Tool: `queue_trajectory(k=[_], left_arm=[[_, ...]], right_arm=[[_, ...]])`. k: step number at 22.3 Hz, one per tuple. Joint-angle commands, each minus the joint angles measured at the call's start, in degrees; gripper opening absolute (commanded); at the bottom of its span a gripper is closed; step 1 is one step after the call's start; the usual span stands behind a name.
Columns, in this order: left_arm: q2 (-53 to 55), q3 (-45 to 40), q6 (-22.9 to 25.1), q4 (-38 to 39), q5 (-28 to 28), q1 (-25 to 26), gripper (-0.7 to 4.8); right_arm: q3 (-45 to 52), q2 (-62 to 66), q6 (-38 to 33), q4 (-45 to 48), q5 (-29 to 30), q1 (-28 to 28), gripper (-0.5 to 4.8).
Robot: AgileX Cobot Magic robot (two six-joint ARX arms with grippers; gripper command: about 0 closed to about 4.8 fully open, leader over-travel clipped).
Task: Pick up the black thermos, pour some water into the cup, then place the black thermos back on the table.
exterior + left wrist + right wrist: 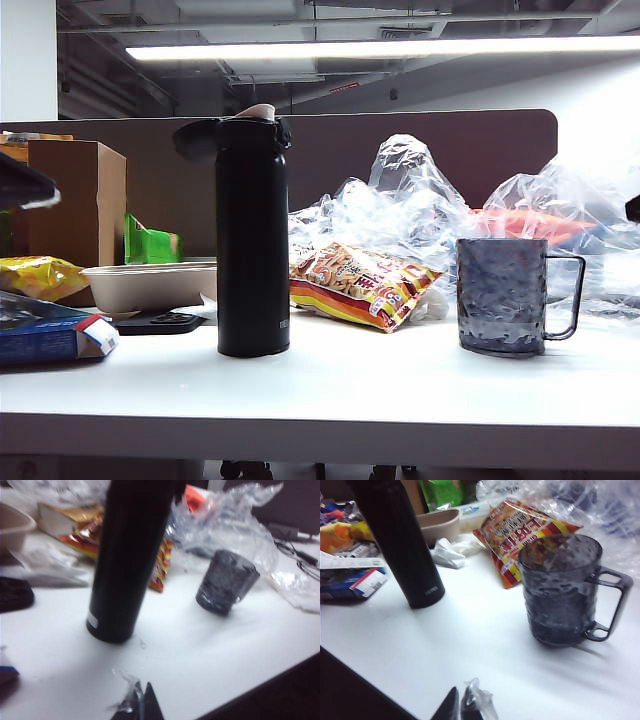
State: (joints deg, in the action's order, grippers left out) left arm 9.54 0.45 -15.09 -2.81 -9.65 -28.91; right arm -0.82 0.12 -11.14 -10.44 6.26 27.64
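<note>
Black thermos point(252, 235) stands untouched; left pincer point(139, 706) and right pincer point(466, 705) hover closed, empty.

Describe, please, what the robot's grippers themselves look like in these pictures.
Little shows. The left gripper appears only as dark, pointed fingertips wrapped in crinkled clear film. The right gripper looks alike: a black tapered finger beside one covered in shiny transparent film. No arm links, cables or markings can be made out in any view.

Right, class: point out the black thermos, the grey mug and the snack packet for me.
black thermos point(252, 240): exterior view, middle of its glossy body.
cup point(500, 295): exterior view, centre of its dimpled wall.
snack packet point(360, 283): exterior view, printed front face, lying between the two.
</note>
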Motion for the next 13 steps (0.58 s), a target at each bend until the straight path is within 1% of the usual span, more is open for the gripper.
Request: queue_trajectory(k=[1, 2, 3, 4, 5, 6, 7, 9, 10, 13], left_arm=[[-0.24, 0.07, 0.07, -0.66, -6.1, 8.46, -0.05], [-0.31, 0.07, 0.07, -0.68, -6.82, 11.43, -0.05], [-0.72, 0.07, 0.07, -0.66, -7.1, 16.04, -0.05], [-1.36, 0.07, 0.07, -0.55, -6.99, 18.71, -0.05], [-2.95, 0.07, 0.07, -0.5, -6.95, 22.58, -0.05], [-4.26, 0.07, 0.07, -0.5, -6.91, 24.7, -0.05], [-6.84, 0.07, 0.07, -0.48, -6.97, 27.63, -0.05], [-9.35, 0.13, 0.07, -1.88, -6.95, 31.26, -0.05], [-9.31, 0.15, 0.07, -2.69, -7.06, 32.17, -0.05], [-9.31, 0.13, 0.07, -2.82, -6.99, 32.87, -0.05]], right_arm=[[0.2, 0.0, -0.24, 0.07, 1.2, -4.98, 0.19], [0.2, 0.0, -0.24, 0.09, 1.33, -7.3, 0.19], [0.2, 0.0, -0.24, 0.09, 1.29, -11.63, 0.19], [0.2, 0.0, -0.24, 0.11, 1.29, -13.6, 0.19], [0.2, 0.0, -0.22, 0.11, 1.29, -17.86, 0.19], [0.2, 0.0, -0.24, 0.11, 1.31, -19.61, 0.19], [0.2, 0.0, -0.24, 0.11, 1.25, -23.26, 0.19], [0.2, 0.0, -0.24, 0.2, 1.25, -27.54, 0.19], [0.2, 0.0, -0.24, 0.17, 1.25, -28.79, 0.19], [0.2, 0.0, -0.24, 0.22, 1.2, -31.69, 0.19]])
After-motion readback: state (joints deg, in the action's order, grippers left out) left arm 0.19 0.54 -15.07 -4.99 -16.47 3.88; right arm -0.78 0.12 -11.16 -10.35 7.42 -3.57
